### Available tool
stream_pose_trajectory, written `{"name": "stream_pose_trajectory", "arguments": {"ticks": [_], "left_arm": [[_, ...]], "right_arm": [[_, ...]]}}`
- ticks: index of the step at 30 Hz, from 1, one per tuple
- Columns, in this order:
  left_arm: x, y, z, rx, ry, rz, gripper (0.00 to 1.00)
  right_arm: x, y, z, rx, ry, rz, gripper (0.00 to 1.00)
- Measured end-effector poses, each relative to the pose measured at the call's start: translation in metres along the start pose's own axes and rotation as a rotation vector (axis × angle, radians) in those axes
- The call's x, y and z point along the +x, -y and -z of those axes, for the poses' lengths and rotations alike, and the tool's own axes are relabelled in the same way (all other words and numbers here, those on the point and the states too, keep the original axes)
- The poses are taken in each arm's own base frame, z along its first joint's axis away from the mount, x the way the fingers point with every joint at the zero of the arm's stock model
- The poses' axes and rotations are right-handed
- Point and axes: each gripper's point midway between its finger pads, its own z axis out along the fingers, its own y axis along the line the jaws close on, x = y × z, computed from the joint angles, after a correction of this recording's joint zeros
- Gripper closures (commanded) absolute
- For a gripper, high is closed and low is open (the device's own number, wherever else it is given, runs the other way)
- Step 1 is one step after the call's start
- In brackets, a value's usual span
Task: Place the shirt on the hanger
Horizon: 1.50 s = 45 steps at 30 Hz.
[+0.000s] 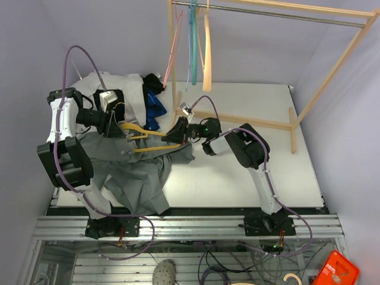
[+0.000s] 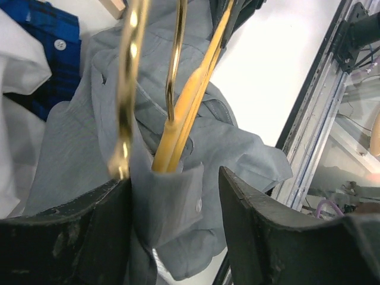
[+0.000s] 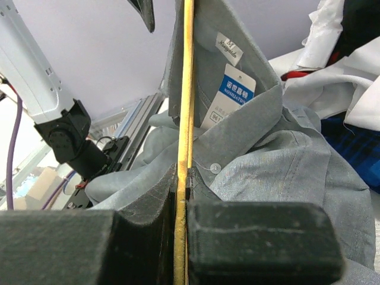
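The grey shirt (image 1: 139,175) lies crumpled on the left of the table, spilling over the front edge. Above it is the yellow hanger (image 1: 142,135), held level. My right gripper (image 1: 177,135) is shut on the hanger's bar (image 3: 184,107), with the shirt collar and its blue label (image 3: 236,90) just beyond. My left gripper (image 1: 116,127) is at the hanger's other end, beside its metal hook (image 2: 127,89). The left gripper (image 2: 173,178) stands open around a shirt flap with a button (image 2: 178,205). The flap rests against the left finger (image 2: 65,237) and stands apart from the right one.
A white garment (image 2: 21,65) and a dark blue one (image 1: 155,107) lie at the back left. A wooden rack (image 1: 285,124) stands at the back right, with pink, teal and cream hangers (image 1: 193,41) on its rail. The metal frame (image 1: 196,225) runs along the near edge.
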Motion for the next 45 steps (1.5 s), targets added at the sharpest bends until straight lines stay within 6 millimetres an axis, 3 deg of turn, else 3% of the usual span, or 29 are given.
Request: {"name": "stream_pose_trajectory", "arguments": {"ticks": [2, 5, 7, 14, 15, 16, 17, 18, 22, 24, 29, 32, 35, 38, 42, 45], "left_arm": [[0.0, 0.002, -0.007, 0.022, -0.011, -0.003, 0.42], [0.0, 0.004, -0.012, 0.038, -0.02, 0.005, 0.76], [-0.002, 0.004, -0.013, 0.04, -0.022, 0.006, 0.89], [-0.008, 0.012, -0.014, 0.06, -0.011, 0.009, 0.93], [-0.008, 0.012, -0.014, 0.061, -0.011, 0.009, 0.93], [-0.01, 0.013, -0.014, 0.062, -0.009, 0.007, 0.93], [-0.012, 0.014, -0.014, 0.061, -0.006, 0.005, 0.93], [-0.014, 0.015, -0.014, 0.061, -0.004, 0.006, 0.93], [-0.042, 0.017, -0.005, 0.038, 0.044, -0.049, 0.93], [-0.059, 0.026, 0.001, 0.034, 0.086, -0.087, 0.93], [-0.099, 0.075, 0.013, 0.06, 0.188, -0.248, 0.93], [-0.106, 0.104, 0.019, 0.046, 0.193, -0.362, 0.93], [-0.105, 0.117, 0.018, 0.031, 0.167, -0.438, 0.93], [-0.097, 0.127, 0.012, 0.035, 0.132, -0.487, 0.93], [-0.095, 0.138, 0.013, 0.033, 0.126, -0.53, 0.93], [-0.097, 0.147, 0.015, 0.036, 0.139, -0.542, 0.93]], "right_arm": [[0.0, 0.0, 0.0, -0.002, -0.001, 0.001, 1.0], [-0.002, -0.002, 0.0, -0.006, -0.002, 0.006, 1.0], [-0.003, -0.003, 0.0, -0.01, -0.004, 0.009, 1.0], [-0.007, 0.0, 0.004, 0.002, 0.004, 0.003, 1.0], [-0.007, 0.0, 0.004, 0.001, 0.003, 0.002, 0.83], [-0.007, 0.0, 0.004, 0.001, 0.004, 0.001, 0.51], [-0.008, -0.001, 0.003, 0.001, 0.005, 0.002, 0.03], [-0.011, -0.002, 0.003, 0.003, 0.01, 0.002, 0.0], [-0.032, -0.024, 0.01, 0.03, 0.04, 0.084, 0.0], [-0.061, -0.048, 0.017, 0.054, 0.07, 0.164, 0.0], [-0.143, -0.109, 0.054, 0.138, 0.177, 0.386, 0.0], [-0.164, -0.145, 0.078, 0.184, 0.222, 0.474, 0.0], [-0.161, -0.177, 0.087, 0.187, 0.245, 0.484, 0.0], [-0.14, -0.194, 0.099, 0.205, 0.251, 0.413, 0.0], [-0.094, -0.203, 0.118, 0.235, 0.253, 0.266, 0.0], [-0.056, -0.207, 0.132, 0.25, 0.256, 0.13, 0.14]]}}
